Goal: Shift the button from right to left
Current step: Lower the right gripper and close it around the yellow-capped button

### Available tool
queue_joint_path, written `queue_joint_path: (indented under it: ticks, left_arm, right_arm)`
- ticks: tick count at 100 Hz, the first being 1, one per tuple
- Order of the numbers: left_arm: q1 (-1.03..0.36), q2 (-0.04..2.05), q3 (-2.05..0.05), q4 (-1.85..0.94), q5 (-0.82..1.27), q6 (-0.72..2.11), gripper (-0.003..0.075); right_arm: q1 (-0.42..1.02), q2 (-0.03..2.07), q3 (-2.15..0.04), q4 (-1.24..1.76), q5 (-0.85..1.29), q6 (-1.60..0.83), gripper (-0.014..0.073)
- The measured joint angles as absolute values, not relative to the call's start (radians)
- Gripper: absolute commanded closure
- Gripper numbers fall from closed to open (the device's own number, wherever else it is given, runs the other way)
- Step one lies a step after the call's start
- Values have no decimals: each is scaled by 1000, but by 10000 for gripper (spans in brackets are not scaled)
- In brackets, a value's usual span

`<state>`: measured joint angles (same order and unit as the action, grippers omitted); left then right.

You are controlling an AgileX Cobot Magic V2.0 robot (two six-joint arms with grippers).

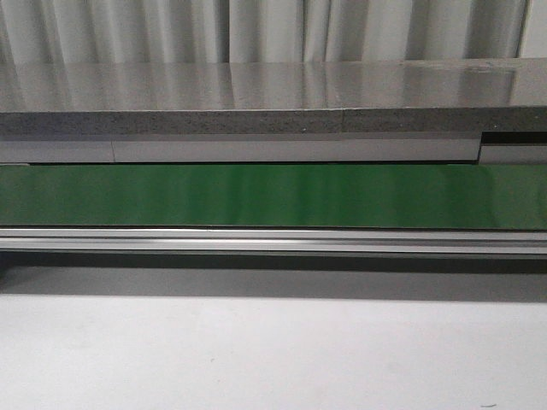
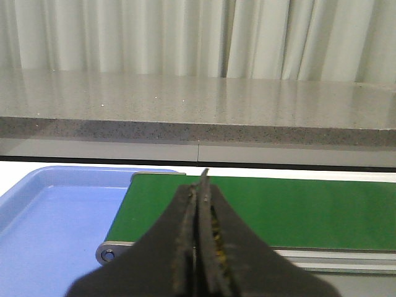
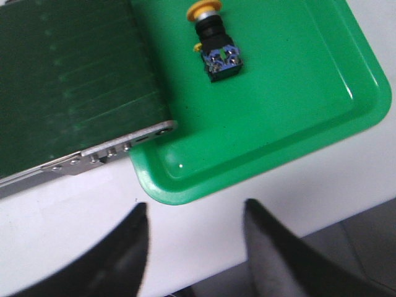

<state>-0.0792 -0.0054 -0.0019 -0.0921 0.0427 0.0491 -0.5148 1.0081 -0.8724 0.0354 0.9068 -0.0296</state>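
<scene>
1. A long dark-green conveyor belt [image 1: 273, 195] runs across on a silver aluminium frame [image 1: 273, 241].
2. Behind it sits a speckled grey stone counter [image 1: 256, 102], with pale pleated curtains [image 1: 256, 30] beyond.
3. A light-blue plastic tray [image 2: 43, 216] lies at one belt end.
4. A bright-green plastic tray [image 3: 297, 105] lies at the other.

Button [image 3: 216, 46] with round yellow head and dark blocky body with blue-green marks, lying on its side, upper middle of the right wrist frame, head toward the top edge
</scene>
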Motion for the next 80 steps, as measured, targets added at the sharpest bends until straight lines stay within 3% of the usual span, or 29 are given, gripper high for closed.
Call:
queue_joint_path:
  ticks: [35,80]
  left_arm:
    - [-79,-5,-2,-92,43,49,741]
    - [-79,-5,-2,-92,43,49,741]
  right_arm:
    - [-575,1230,-977,26,909,-51,-41]
    - [-577,1573,-1097,29,805,-439,-41]
